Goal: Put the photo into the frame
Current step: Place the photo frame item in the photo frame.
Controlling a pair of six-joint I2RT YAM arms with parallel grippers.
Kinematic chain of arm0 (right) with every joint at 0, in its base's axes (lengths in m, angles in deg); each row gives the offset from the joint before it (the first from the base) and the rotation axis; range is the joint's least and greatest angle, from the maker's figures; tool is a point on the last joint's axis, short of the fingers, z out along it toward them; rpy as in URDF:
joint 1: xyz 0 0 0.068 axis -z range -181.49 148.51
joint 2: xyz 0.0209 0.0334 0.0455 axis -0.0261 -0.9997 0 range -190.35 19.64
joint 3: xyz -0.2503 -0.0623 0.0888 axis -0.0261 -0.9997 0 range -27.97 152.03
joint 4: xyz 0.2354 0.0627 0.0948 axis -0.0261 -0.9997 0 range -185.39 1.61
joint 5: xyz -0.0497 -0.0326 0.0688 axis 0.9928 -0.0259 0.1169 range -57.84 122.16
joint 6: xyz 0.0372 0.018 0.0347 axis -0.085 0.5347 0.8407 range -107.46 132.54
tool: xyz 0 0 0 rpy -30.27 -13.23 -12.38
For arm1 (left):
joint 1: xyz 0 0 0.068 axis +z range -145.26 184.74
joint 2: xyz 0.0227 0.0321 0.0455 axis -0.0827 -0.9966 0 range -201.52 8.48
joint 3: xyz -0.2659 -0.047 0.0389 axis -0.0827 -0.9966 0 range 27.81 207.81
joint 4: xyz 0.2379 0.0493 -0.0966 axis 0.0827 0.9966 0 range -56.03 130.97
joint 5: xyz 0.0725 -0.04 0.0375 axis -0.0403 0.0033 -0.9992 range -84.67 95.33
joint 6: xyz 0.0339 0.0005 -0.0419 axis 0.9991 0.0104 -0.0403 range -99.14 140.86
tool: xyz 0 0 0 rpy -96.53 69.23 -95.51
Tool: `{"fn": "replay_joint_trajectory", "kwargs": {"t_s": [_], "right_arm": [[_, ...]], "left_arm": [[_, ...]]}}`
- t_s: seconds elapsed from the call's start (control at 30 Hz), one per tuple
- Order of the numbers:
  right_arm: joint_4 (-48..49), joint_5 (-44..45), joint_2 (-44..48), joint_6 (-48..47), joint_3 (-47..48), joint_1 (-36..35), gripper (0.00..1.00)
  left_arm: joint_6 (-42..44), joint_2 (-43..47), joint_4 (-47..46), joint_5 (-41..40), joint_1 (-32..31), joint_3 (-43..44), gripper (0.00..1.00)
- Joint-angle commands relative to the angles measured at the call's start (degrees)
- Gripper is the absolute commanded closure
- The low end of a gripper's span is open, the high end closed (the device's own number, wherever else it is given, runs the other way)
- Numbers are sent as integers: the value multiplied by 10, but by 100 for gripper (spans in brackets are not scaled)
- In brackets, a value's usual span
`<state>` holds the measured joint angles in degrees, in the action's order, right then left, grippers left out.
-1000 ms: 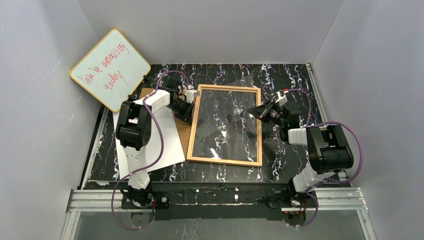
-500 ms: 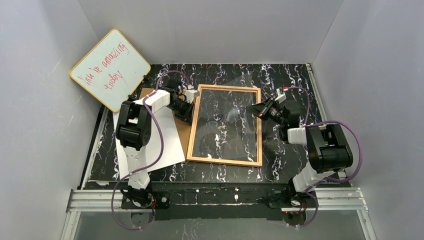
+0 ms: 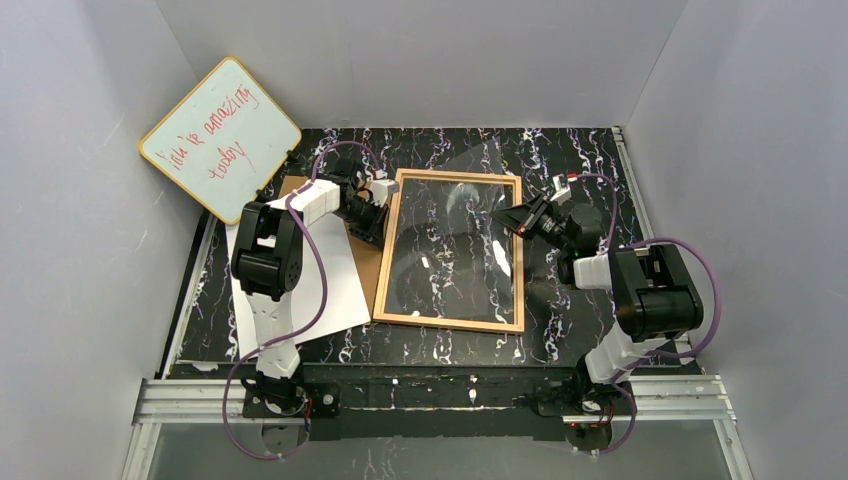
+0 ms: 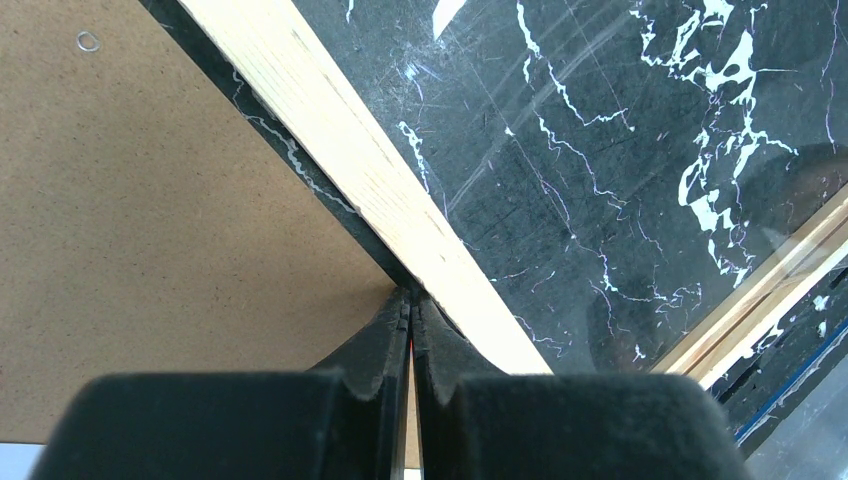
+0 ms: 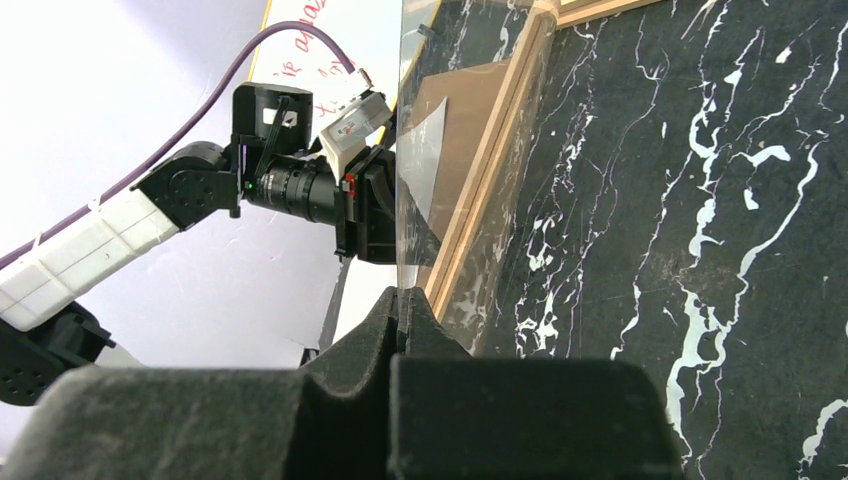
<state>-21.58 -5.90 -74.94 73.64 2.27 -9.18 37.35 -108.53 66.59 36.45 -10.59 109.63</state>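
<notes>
My left arm (image 3: 268, 250) and right arm (image 3: 655, 295) are identical: bulky black joint housings joined by white links, the forearm link (image 5: 80, 255) ribbed. A purple cable (image 3: 322, 270) loops along each arm from base to wrist. Each wrist carries a black cylindrical lens (image 5: 295, 190) and a white block. My fingers (image 4: 375, 350) are matte black, tapering to thin tips.
</notes>
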Motion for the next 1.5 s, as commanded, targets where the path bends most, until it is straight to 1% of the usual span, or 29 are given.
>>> {"fn": "replay_joint_trajectory", "kwargs": {"t_s": [0.0, 0.3, 0.37, 0.43, 0.5, 0.53, 0.57, 0.7, 0.8, 0.87, 0.97, 1.13, 1.2, 1.23, 1.3, 1.47], "right_arm": [[-25, 13, 2, -25, 25, -5, 99], [-70, 16, -19, -41, 40, -8, 99], [-115, 27, -15, -64, 55, -11, 99], [-186, 44, -7, -98, 74, -18, 99], [-261, 65, 2, -135, 96, -23, 87], [-295, 75, 7, -153, 106, -27, 83], [-333, 91, 12, -171, 116, -31, 78], [-490, 180, 24, -247, 175, -56, 49], [-595, 255, 21, -295, 221, -83, 34], [-644, 293, 13, -319, 251, -100, 26], [-707, 335, -5, -344, 291, -119, 20], [-747, 375, -23, -361, 318, -133, 17], [-766, 414, -28, -372, 329, -139, 16], [-773, 428, -28, -375, 332, -142, 13], [-784, 446, -24, -383, 335, -142, 2], [-783, 451, -11, -396, 338, -143, 1]], "left_arm": [[7, -7, 36, 8, -12, -21, 100], [7, -7, 34, 11, -12, -25, 100], [7, -7, 34, 11, -12, -25, 100], [7, -6, 34, 12, -12, -25, 100], [7, -5, 34, 13, -11, -25, 100], [6, -5, 34, 13, -11, -25, 100], [7, -5, 34, 13, -11, -26, 100], [9, -3, 34, 13, -11, -29, 100], [11, -1, 34, 14, -11, -33, 100], [12, 0, 34, 14, -11, -37, 100], [13, 2, 34, 13, -12, -38, 100], [13, 5, 34, 15, -11, -39, 100], [13, 4, 34, 15, -12, -41, 100], [13, 4, 34, 14, -11, -42, 100], [13, 5, 34, 14, -11, -42, 100], [14, 6, 35, 13, -12, -38, 100]]}}
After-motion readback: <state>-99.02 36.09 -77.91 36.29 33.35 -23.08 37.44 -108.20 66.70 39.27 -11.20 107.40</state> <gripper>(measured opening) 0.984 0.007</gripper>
